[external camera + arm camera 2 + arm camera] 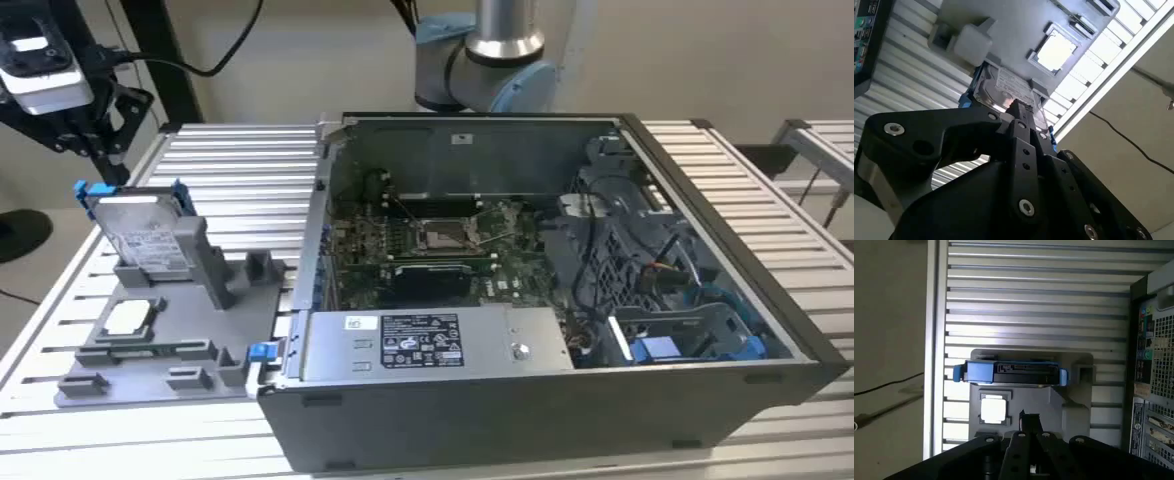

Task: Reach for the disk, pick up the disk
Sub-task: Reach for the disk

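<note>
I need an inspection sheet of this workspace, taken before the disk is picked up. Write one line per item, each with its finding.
Surface: slatted metal table, carrying a grey fixture and an open computer case.
Job's things: the disk stands upright in a slot of the fixture, with a blue frame on its edges. It is not held.
Clutter: a small square chip lies flat in another recess of the fixture. A labelled power-supply box sits in the case.
Grippers: the gripper hangs above the disk, apart from it.
Cables: a black cable loops near the gripper. There are wires inside the case.
Surroundings: pale wall; arm base behind the case.
</note>
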Robot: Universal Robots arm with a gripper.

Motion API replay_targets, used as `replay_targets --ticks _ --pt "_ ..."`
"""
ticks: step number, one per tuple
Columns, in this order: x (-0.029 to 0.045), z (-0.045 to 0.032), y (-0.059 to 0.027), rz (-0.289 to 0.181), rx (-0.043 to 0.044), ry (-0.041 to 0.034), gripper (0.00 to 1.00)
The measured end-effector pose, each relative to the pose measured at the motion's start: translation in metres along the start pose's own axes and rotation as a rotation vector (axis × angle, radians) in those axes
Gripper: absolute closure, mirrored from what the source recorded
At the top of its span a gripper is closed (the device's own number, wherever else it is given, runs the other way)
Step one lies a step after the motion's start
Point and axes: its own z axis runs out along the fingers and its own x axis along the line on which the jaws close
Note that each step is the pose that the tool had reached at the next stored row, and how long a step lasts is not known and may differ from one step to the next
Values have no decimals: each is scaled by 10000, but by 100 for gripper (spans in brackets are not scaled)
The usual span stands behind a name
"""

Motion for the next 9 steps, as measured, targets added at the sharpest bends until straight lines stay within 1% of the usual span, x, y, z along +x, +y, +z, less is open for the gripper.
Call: replay_targets --ticks 9 --pt "0 0 1 0 0 0 100"
